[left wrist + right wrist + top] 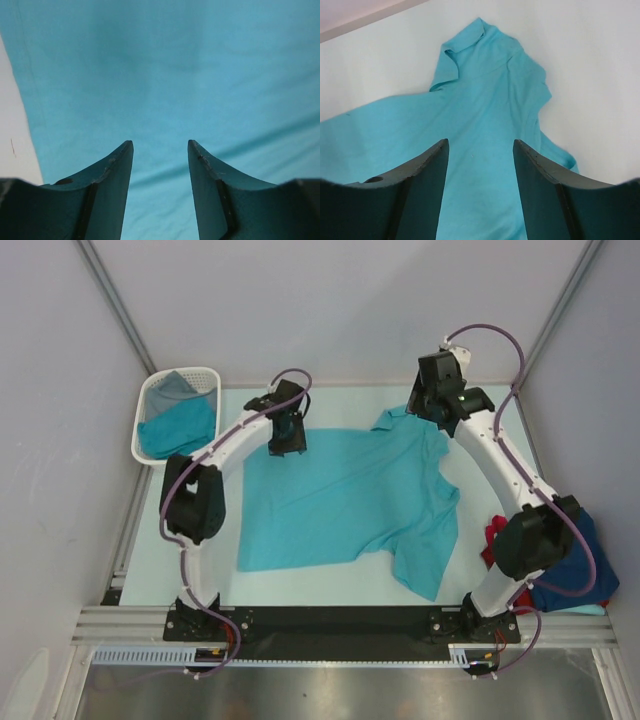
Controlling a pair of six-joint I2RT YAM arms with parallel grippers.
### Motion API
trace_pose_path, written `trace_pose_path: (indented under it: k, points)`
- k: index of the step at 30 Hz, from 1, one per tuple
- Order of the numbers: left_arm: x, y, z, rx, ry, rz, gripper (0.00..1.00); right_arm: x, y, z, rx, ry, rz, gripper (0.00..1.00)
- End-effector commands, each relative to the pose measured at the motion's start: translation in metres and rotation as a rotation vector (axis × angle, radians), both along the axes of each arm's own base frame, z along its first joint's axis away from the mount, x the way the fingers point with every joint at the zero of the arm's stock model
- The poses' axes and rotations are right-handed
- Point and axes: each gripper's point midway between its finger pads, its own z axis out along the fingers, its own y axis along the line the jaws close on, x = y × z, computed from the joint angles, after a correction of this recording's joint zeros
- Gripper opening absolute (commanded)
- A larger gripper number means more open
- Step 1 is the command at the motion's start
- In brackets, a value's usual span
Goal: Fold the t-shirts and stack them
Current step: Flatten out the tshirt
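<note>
Teal shirt, spread flat mid-table, shows between both pairs of fingers, parted and holding nothing. To fold cleanly, each should probably drop and pinch the far edge squarely. The left gripper hangs low over the cloth and the right gripper hangs near the far sleeve. Both arms arch forward.

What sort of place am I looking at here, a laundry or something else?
Probably a robot test booth, not a laundry: plain panel walls, two arms bolted to a metal rail, a teal shirt spread on the table.
</note>
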Motion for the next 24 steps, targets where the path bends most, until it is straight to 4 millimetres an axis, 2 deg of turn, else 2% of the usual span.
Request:
trace_pose_path:
  k: [1,2,3,4,6,7,13,24]
  points:
    - [0.031,0.014,-0.026,-0.006,0.063,0.033,0.52,-0.021,-0.009,-0.023,-0.049,0.060,-0.028,0.59]
    - [0.035,0.015,-0.039,0.002,0.084,0.034,0.52,-0.025,-0.010,-0.014,-0.040,0.030,-0.027,0.59]
    - [0.039,0.016,-0.043,0.007,0.087,0.035,0.51,-0.028,-0.009,-0.015,-0.036,0.029,-0.021,0.59]
    - [0.048,0.013,-0.038,-0.002,0.073,0.033,0.51,-0.033,-0.008,-0.020,-0.038,0.036,-0.011,0.59]
    - [0.056,0.013,-0.048,0.011,0.079,0.030,0.50,-0.039,-0.006,-0.017,-0.035,0.025,-0.001,0.59]
    - [0.064,0.013,-0.041,0.013,0.052,0.028,0.50,-0.042,-0.005,-0.021,-0.040,0.034,0.007,0.59]
    - [0.088,0.026,-0.041,0.034,0.030,0.048,0.55,-0.057,0.001,-0.026,-0.049,0.050,0.033,0.59]
    - [0.093,0.049,-0.069,0.073,0.095,0.077,0.52,-0.064,0.008,-0.024,-0.042,0.036,0.063,0.59]
